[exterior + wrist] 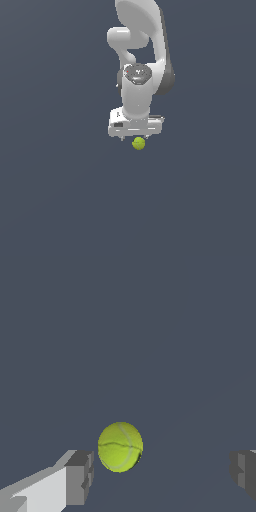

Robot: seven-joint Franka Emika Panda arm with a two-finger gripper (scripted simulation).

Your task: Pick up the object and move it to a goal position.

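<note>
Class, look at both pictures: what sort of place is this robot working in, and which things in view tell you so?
Most likely a bare simulated test scene, not a real room: a flat, featureless grey floor, a smooth white arm, and one yellow-green ball between the open gripper fingers.

Simulated scene, no real room: flat slate-grey backdrop (50,200) on every side of gripper (135,136), no furniture or walls. Smooth, untextured white arm (137,95) and faceted grey fingertips (80,476) mark render.
</note>
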